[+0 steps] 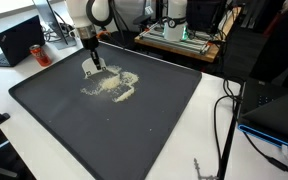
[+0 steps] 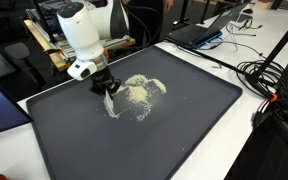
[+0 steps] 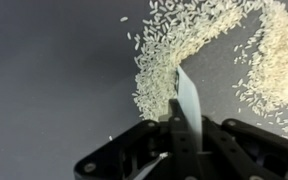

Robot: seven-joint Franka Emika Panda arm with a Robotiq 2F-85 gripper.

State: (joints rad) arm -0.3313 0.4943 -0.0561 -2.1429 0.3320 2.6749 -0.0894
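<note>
Gripper (image 3: 177, 128): jaws pinched tight on thin white scraper (image 3: 188, 95). Scraper tip: down at near edge of rice (image 3: 169, 55), touching the grains. Rice: loose pale scatter on dark mat (image 1: 74, 130), thinning outward. Desk (image 2: 229, 150): white, under mat, on every side of rice. Laptop (image 1: 19, 40): well apart from rice, beyond gripper. Cables (image 2: 274, 80): well apart from rice, off mat.

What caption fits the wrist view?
Shut fingers grip a thin white blade amid scattered rice grains on a dark tray.
</note>
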